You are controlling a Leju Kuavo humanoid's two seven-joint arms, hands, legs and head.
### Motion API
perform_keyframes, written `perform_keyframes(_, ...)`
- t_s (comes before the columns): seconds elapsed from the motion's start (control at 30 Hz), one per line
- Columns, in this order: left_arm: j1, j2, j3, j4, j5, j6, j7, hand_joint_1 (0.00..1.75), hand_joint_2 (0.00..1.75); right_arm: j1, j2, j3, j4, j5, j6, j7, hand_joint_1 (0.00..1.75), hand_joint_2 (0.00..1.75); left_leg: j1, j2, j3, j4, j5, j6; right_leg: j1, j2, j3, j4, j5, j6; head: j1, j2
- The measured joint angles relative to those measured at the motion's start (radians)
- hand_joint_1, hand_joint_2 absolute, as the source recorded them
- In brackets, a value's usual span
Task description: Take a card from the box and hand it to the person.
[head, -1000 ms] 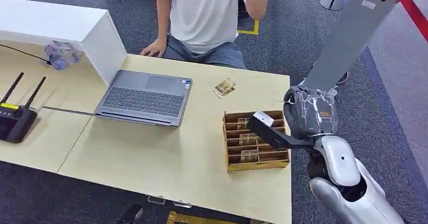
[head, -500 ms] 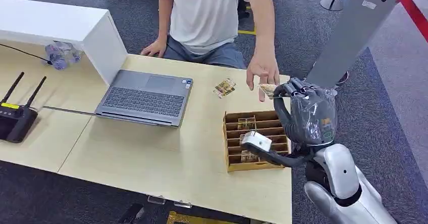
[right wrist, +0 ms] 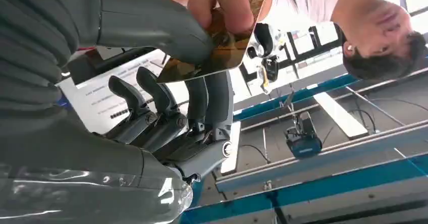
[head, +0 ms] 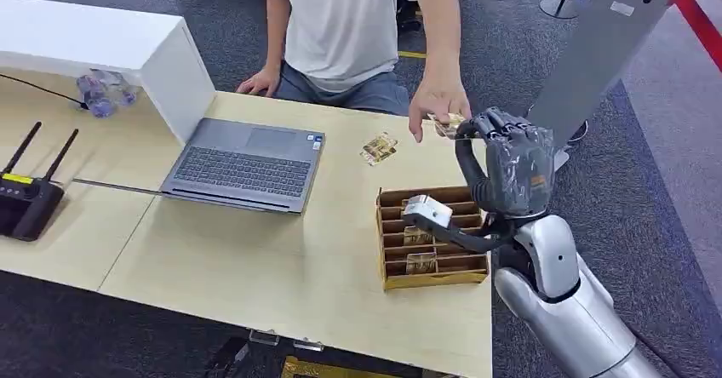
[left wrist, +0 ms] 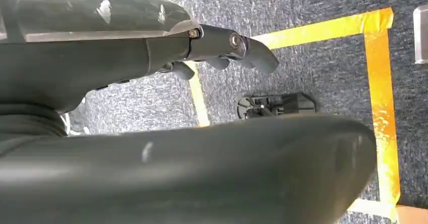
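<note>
The right hand [head: 504,163] is holding a card [head: 449,125] up above the table [head: 255,259], just past the far edge of the box [head: 432,237]. In the right wrist view the thumb is pinching the brown card [right wrist: 214,45] w/ the fingers [right wrist: 166,108] behind it, while the person's hand [head: 438,105] is gripping the same card (both are on it at once). Print on the card is too blurred to read. More cards are sitting in the box slots; another card [head: 378,148] is lying on the table near the laptop [head: 243,165]. The left hand [left wrist: 222,47] is hanging over carpet, fingers curled, holding nothing. The person's white shirt is showing a dark logo, partly cut off, unreadable.
</note>
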Motion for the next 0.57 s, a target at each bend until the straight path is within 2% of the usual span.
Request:
perform_keyframes(0.03, 0.0, 0.0, 0.0, 0.0, 0.0, 0.0, 0.002, 0.0, 0.0, -0.004, 0.005, 0.001, 0.012, -0.003, -0.002, -0.002, 1.61, 1.75, 0.0, 0.0, 0.0, 0.0, 0.0, 0.0, 0.0, 0.0, 0.0, 0.0, 0.0, 0.0, 0.0, 0.0)
perform_keyframes(0.07, 0.0, -0.001, 0.0, 0.0, 0.0, -0.001, 0.002, 0.0, 1.75, -0.011, 0.013, 0.002, 0.033, -0.005, -0.003, -0.004, 0.1, 1.75, 0.0, 0.0, 0.0, 0.0, 0.0, 0.0, 0.0, 0.0, 0.0, 0.0, 0.0, 0.0, 0.0, 0.0)
perform_keyframes(0.1, 0.0, -0.001, 0.0, 0.0, 0.0, -0.001, 0.002, 0.0, 1.75, -0.018, 0.019, 0.002, 0.052, -0.006, -0.005, -0.005, 0.1, 1.75, 0.0, 0.0, 0.0, 0.0, 0.0, 0.0, 0.0, 0.0, 0.0, 0.0, 0.0, 0.0, 0.0, 0.0)
perform_keyframes(0.13, -0.001, -0.001, 0.0, 0.0, 0.0, -0.002, 0.003, 0.0, 1.75, -0.021, 0.025, 0.003, 0.065, -0.01, -0.008, -0.006, 0.0, 1.75, 0.0, 0.0, 0.0, 0.0, 0.0, 0.0, 0.0, 0.0, 0.0, 0.0, 0.0, 0.0, 0.0, 0.0)
perform_keyframes(0.3, -0.001, -0.002, -0.001, 0.0, -0.01, -0.002, 0.004, 0.0, 1.75, -0.032, 0.049, 0.008, 0.118, -0.068, -0.018, -0.015, 0.0, 1.75, 0.0, 0.0, 0.0, 0.0, 0.0, 0.0, 0.0, 0.0, 0.0, 0.0, 0.0, 0.0, 0.0, 0.0)
perform_keyframes(0.33, 0.0, -0.002, -0.001, 0.0, -0.008, 0.0, 0.004, 0.0, 0.0, -0.032, 0.051, 0.008, 0.124, -0.097, -0.015, -0.023, 0.0, 1.75, 0.0, 0.0, 0.0, 0.0, 0.0, 0.0, 0.0, 0.0, -0.001, 0.0, 0.0, 0.0, 0.0, 0.0)
perform_keyframes(0.4, 0.001, -0.002, -0.001, 0.0, 0.002, 0.002, 0.001, 0.0, 0.0, -0.031, 0.055, 0.009, 0.13, -0.192, -0.005, -0.05, 0.0, 1.75, 0.0, 0.0, 0.0, 0.0, 0.0, 0.0, 0.0, 0.0, -0.001, 0.0, 0.0, 0.0, 0.0, 0.0)
perform_keyframes(0.43, 0.004, -0.002, -0.001, 0.0, 0.009, 0.003, 0.0, 0.0, 0.0, -0.03, 0.058, 0.01, 0.135, -0.311, 0.014, -0.086, 0.0, 1.75, 0.0, 0.0, 0.0, 0.0, 0.0, 0.0, 0.0, 0.0, -0.001, 0.0, 0.0, 0.0, 0.0, 0.0)
perform_keyframes(0.57, 0.013, -0.002, 0.0, 0.0, 0.023, 0.01, -0.006, 0.0, 0.0, -0.006, 0.058, 0.003, 0.13, -0.631, 0.085, -0.185, 0.0, 1.75, 0.0, 0.0, 0.0, 0.0, 0.0, 0.0, 0.0, 0.0, -0.001, 0.0, 0.0, 0.0, 0.0, 0.0)
